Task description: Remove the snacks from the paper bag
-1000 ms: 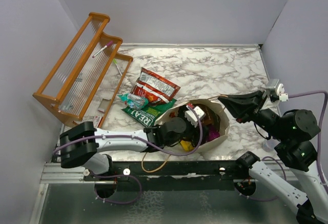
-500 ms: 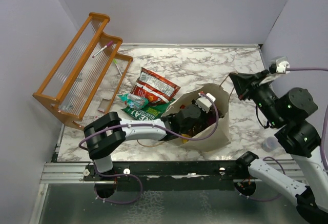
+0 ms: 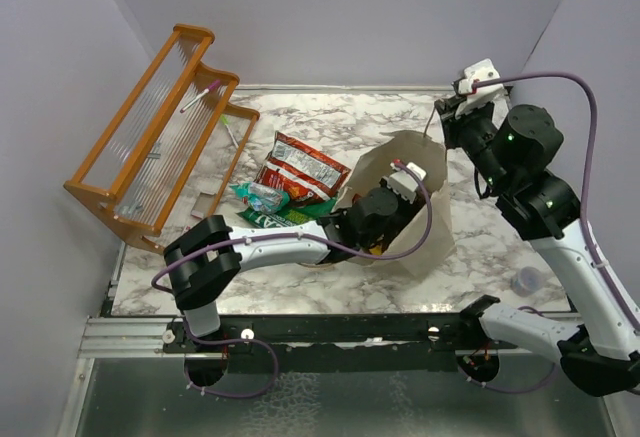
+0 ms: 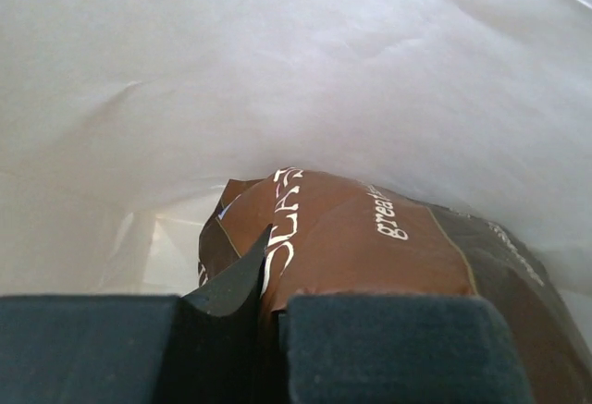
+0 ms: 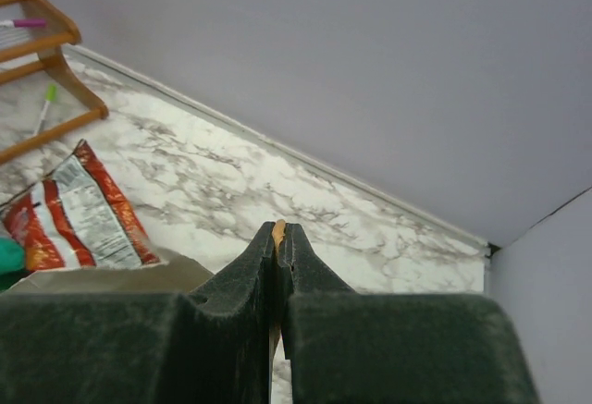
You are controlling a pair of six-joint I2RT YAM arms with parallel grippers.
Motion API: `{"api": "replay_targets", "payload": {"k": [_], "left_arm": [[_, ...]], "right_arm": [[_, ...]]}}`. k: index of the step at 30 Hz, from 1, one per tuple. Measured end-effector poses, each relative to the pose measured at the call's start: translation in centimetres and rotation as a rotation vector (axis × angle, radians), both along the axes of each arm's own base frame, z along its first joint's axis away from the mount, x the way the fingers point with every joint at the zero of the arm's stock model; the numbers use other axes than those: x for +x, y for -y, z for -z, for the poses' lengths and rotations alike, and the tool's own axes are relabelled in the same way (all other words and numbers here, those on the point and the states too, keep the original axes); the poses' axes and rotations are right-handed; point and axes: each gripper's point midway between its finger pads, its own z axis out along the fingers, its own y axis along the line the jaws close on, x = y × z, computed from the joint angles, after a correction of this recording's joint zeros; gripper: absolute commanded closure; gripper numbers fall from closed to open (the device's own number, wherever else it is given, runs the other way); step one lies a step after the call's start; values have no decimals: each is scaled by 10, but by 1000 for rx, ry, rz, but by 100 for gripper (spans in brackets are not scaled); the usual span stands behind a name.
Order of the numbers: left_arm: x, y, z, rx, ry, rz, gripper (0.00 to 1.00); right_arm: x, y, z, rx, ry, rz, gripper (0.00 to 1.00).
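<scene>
**Marble tabletop, bag half unloaded, one brown packet in my fingers**

Marble-pattern table [image 3: 400, 117] inside grey walls, for context. Going left to right in the overhead view:

- Upper left: one orange wooden rack [image 3: 150, 137]. Not part of the job.
- Left of centre, already lying flat on the table: one red-and-white packet [image 3: 305, 172], one green packet [image 3: 275, 219] just below it, and one small teal item [image 3: 258, 195] tucked between them that I can't identify.
- Centre: one paper bag [image 3: 432, 237], tipped so its mouth opens toward the lower left of the frame.

My left gripper [image 4: 275, 312] is reaching deep inside that mouth. In its wrist view the fingers are clamped together on the near edge of a brown packet [image 4: 370, 238]. That's the only snack I can count in that view, since white paper walls fill the rest of the view.

The bit that matters is the brown packet's position. It lies straight ahead of my left fingers, and its long axis runs away from them toward the lower right of the wrist view, deeper into the bag. So I'd guess the way out is straight back through the mouth, toward the lower left of the overhead frame. The left arm is obviously the nearer one.

Upper right: my right gripper [image 5: 281, 249] is raised off the table and pinched closed on the bag's brown cord handle [image 5: 278, 228], which props that side of the bag up.
</scene>
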Motion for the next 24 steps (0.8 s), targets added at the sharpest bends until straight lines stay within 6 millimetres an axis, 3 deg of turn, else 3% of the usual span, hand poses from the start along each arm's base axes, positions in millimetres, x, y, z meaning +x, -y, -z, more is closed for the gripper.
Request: {"api": "replay_targets", "payload": {"k": [7, 11, 18, 24], "left_arm": [[0, 4, -10, -49, -40, -12, 100], [4, 3, -11, -61, -57, -25, 100], [10, -11, -24, -87, -81, -51, 100], [-9, -40, -68, -166, -63, -8, 100]], "right_arm": [[39, 36, 10, -58, -3, 31, 98], [42, 13, 4, -15, -31, -97, 98], [4, -24, 2, 110, -88, -338, 98], [-47, -52, 53, 207, -193, -572, 98]]}}
